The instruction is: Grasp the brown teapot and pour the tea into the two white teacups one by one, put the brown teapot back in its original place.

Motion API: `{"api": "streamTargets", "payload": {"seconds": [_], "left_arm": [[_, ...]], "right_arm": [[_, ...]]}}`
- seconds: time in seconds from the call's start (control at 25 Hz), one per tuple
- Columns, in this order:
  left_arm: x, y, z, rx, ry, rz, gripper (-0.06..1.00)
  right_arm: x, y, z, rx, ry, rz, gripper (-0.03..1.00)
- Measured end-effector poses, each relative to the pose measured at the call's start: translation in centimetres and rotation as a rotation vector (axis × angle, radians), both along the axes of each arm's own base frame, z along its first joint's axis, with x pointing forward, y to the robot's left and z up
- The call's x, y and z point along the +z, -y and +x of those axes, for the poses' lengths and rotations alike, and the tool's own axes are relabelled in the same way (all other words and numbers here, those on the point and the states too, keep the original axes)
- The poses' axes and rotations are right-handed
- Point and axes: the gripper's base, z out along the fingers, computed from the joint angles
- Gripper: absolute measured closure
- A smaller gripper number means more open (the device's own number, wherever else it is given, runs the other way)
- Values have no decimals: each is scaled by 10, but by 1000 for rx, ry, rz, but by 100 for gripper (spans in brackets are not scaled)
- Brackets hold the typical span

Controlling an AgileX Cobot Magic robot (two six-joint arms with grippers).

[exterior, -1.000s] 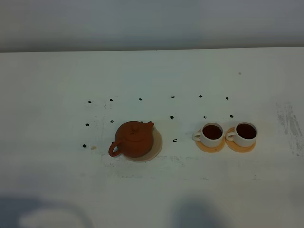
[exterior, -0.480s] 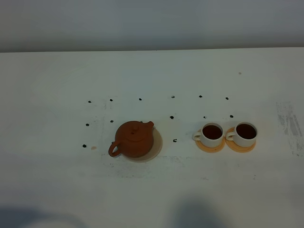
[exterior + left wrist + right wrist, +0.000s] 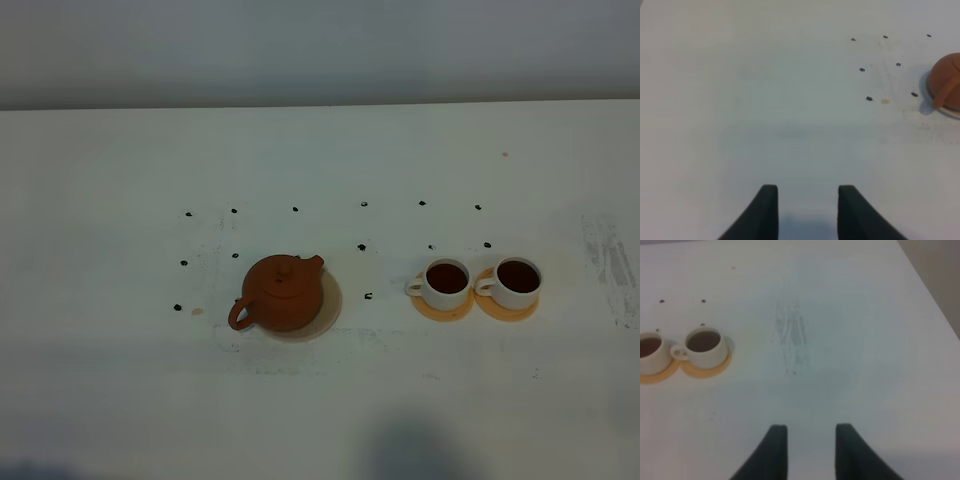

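The brown teapot (image 3: 283, 292) stands upright on its original place, a pale beige disc (image 3: 331, 304), left of the middle of the table. Its handle points toward the front left and its spout toward the back right. To its right, the two white teacups (image 3: 447, 283) (image 3: 518, 282) hold dark tea, each on an orange-tan coaster. Neither gripper shows in the high view. In the left wrist view my left gripper (image 3: 807, 210) is open over bare table, well away from the teapot (image 3: 946, 82). My right gripper (image 3: 811, 450) is open and empty, apart from the teacups (image 3: 705, 346) (image 3: 650, 354).
Small black marks (image 3: 295, 209) dot the white table around the teapot and behind the cups. A scuffed grey patch (image 3: 608, 262) lies right of the cups. The table's right edge (image 3: 930, 287) shows in the right wrist view.
The dark shadow at the table's front left corner has shrunk away toward the frame's lower edge. The teapot and cups have not moved.
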Motion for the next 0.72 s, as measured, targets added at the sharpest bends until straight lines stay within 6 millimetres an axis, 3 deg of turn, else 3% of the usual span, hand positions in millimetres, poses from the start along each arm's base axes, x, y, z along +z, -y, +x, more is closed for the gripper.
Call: {"api": "streamTargets", "payload": {"seconds": [0.72], "left_arm": [[0, 0, 0, 0, 0, 0, 66]], "right_arm": [[0, 0, 0, 0, 0, 0, 74]]}}
